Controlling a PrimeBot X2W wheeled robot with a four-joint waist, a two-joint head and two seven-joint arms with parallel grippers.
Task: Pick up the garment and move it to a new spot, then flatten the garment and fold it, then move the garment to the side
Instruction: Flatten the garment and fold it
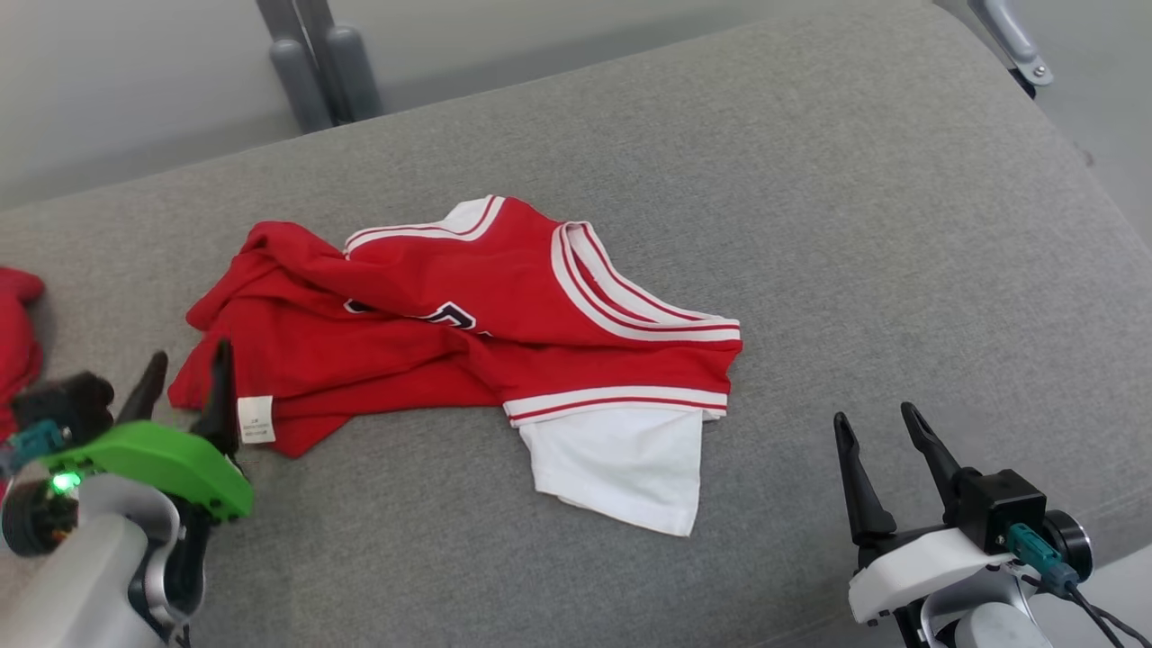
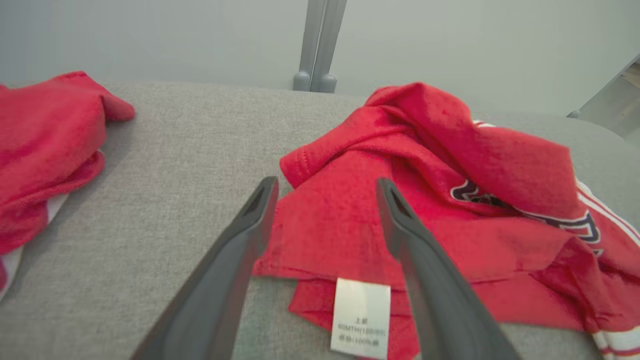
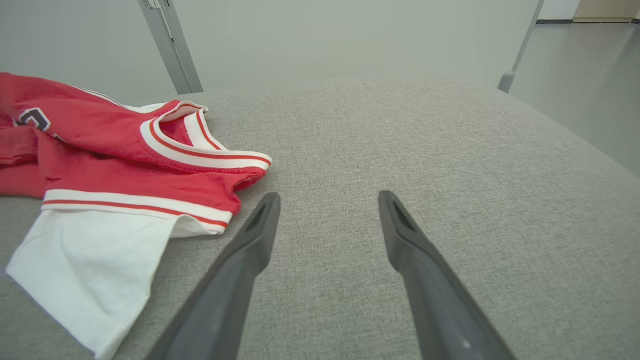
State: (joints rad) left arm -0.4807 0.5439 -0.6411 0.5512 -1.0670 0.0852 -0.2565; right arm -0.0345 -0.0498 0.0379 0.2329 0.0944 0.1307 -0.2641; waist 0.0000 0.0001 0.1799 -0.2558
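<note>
Left end effector spread wide over garment edge, holding nothing, right end effector equally spread, empty

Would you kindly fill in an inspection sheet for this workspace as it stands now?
Surface: grey woven fabric cushion, bare at right.
Job's things: crumpled red jersey with white striped trim, unfolded; white care label at its near-left corner.
Clutter: second red cloth at left edge.
Grippers: left gripper open, at jersey's labelled corner; right gripper open, over bare cushion, apart from jersey.
Cables: black cable with teal plug at right wrist.
Surroundings: grey metal posts, pale floor.
</note>
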